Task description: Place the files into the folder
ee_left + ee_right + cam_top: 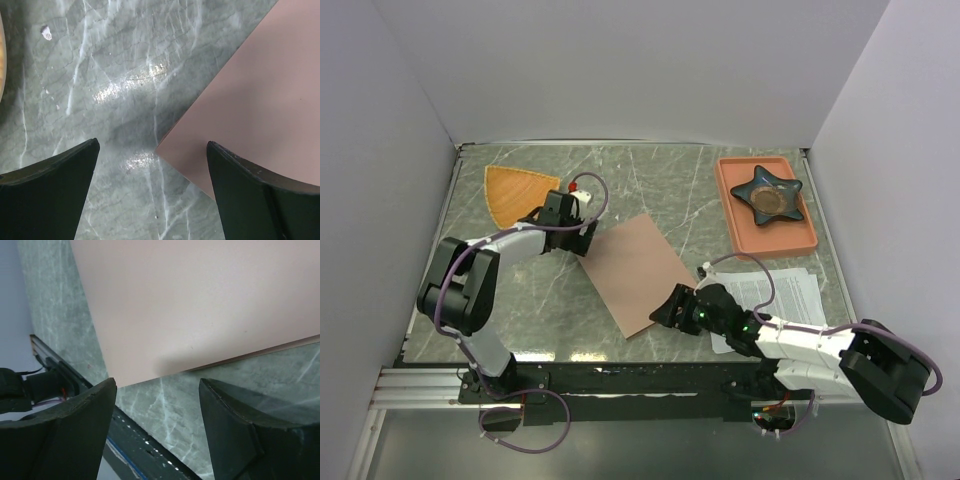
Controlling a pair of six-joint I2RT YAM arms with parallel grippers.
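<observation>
The pinkish-brown folder lies flat and closed in the middle of the table. My left gripper is open at its far left corner, which shows in the left wrist view with the right finger over its edge. My right gripper is open beside the folder's near right edge; the folder fills the top of the right wrist view, just beyond my fingertips. The white printed files lie to the right, partly under my right arm.
An orange fan-shaped plate lies at the far left. A salmon tray at the far right holds a dark star-shaped dish. The table's near edge rail runs just below my right gripper.
</observation>
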